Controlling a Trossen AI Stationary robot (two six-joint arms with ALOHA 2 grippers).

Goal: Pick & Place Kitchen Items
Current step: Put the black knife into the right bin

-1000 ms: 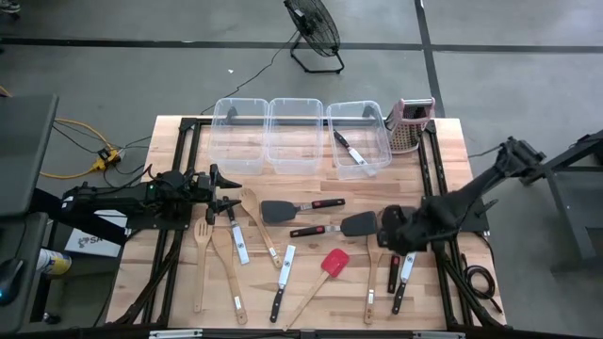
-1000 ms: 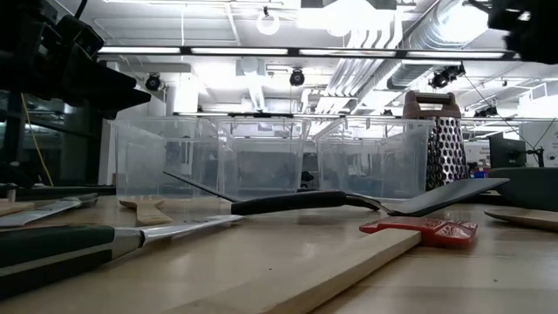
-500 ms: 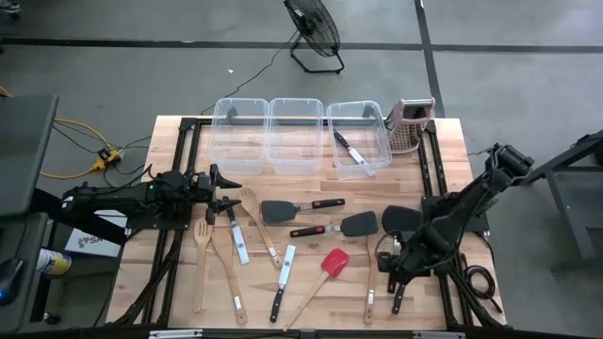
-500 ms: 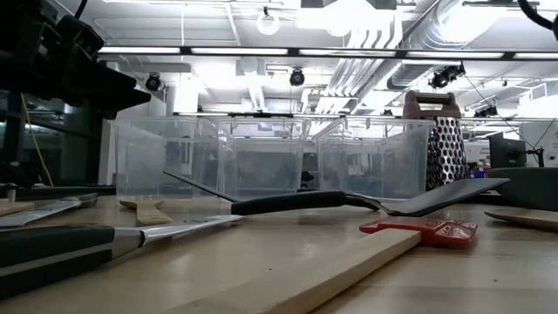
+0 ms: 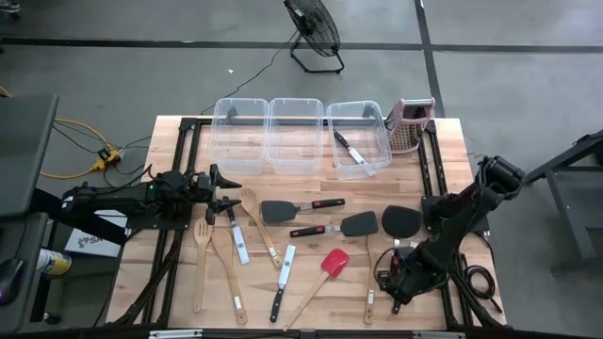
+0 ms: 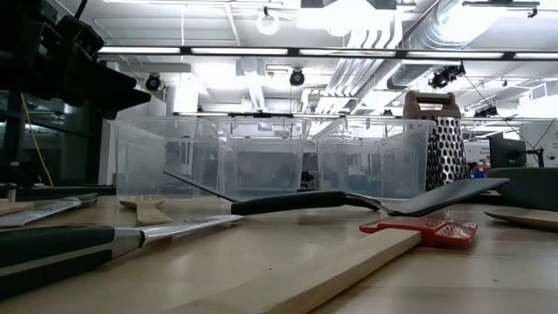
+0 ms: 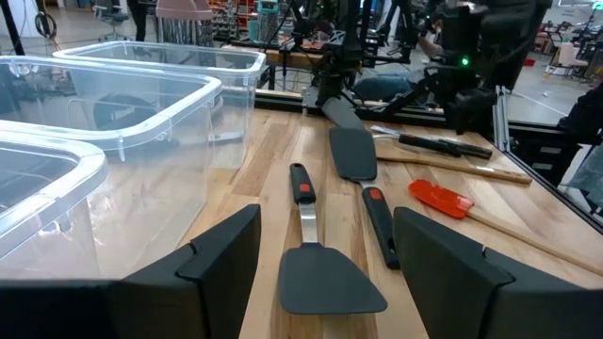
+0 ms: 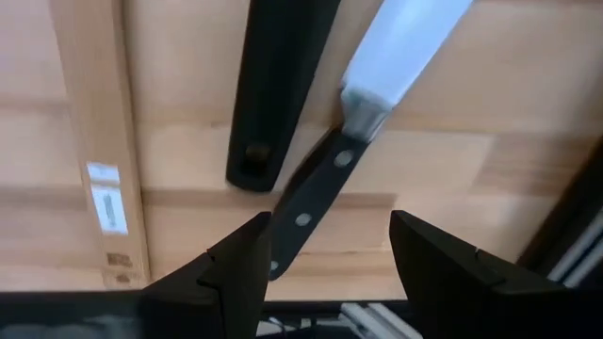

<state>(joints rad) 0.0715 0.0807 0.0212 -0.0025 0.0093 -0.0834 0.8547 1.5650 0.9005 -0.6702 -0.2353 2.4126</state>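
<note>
right gripper (image 5: 394,287) moved toward table's near edge, fingers apart over knife (image 8: 316,193)

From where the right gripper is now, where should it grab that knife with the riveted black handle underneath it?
Probably the riveted handle, from straight above. The knife lies flat on the table, and the right gripper hangs open, its fingers either side of the handle. Closing there avoids the blade and the other black handle alongside.
</note>
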